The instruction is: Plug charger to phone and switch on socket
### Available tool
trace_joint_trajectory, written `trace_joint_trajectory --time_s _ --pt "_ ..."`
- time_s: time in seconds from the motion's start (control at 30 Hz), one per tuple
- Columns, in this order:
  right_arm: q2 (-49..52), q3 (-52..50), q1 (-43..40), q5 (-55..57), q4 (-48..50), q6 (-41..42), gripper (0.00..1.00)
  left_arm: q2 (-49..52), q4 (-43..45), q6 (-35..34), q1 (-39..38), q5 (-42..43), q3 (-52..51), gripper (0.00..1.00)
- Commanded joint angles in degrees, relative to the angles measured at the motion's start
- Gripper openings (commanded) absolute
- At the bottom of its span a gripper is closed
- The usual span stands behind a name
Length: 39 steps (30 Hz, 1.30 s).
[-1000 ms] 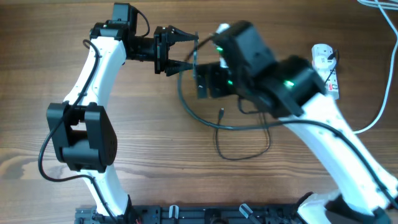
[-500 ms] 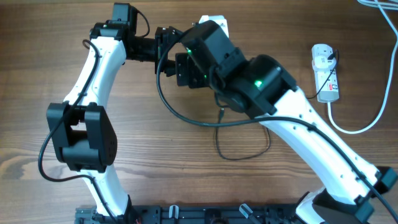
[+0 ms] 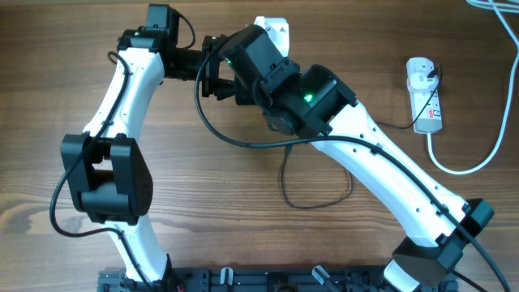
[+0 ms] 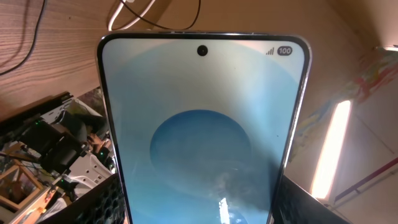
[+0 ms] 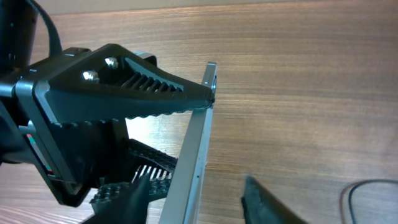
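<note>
Overhead view: the left gripper (image 3: 215, 75) and the right arm's wrist meet at upper centre of the wooden table (image 3: 65, 49), hiding what is held between them.

Left wrist view shows the phone (image 4: 202, 124) clamped by its two long edges. Its lit screen faces the lens and the camera hole is at the far end. Its long axis runs straight out from the left gripper, toward the right in the overhead frame.

Right wrist view catches the same phone edge-on. The right gripper (image 5: 193, 186) has its fingers spread to either side of that thin edge, and nothing shows gripped between them.

The charger (image 3: 312, 205) lies in a loose loop at lower centre of the overhead frame. It is well apart from both grippers, below and to the right of the right gripper. Its connector tip shows just below the right arm. The socket (image 3: 423, 101) sits at the right side, far from the phone.

Plugging in appears not yet done. The right arm is the free one and the nearer to the cable, so it would have to reach down-right for the connector and bring it in along the phone's long axis. The port is probably at the end opposite the camera hole, close to the left gripper's palm, where room looks tight.
</note>
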Motion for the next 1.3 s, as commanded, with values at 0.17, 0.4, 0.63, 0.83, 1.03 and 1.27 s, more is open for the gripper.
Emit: trace_joint_trajectory --time_s 0.17,0.4,0.63,0.83,1.03,1.27 --pt "1.2 1.2 0.2 -0.4 0.3 0.4 0.37 -2.2 -0.1 -1.7 0.1 2.9 0.2 0.49" --pt "1.2 1.2 0.2 -0.4 0.2 1.4 0.23 -2.2 -0.1 -2.7 0.1 2.9 0.2 0.49" --pt "1.6 1.2 0.2 -0.4 0.2 1.5 0.05 -2.2 -0.1 -2.7 0.1 3.8 0.2 0.49" --pt "1.7 1.2 0.2 -3.0 1.1 1.6 0.04 -2.2 0.0 -2.7 0.1 3.7 0.2 0.54" --pt "0.4 1.2 -1.6 -2.3 2.4 20.3 0.04 -2.2 0.2 -2.6 0.1 3.5 0.2 0.83" --pt "-0.8 1.2 -3.5 -2.5 2.3 52.7 0.04 -2.2 0.2 -2.7 0.0 3.5 0.2 0.83"
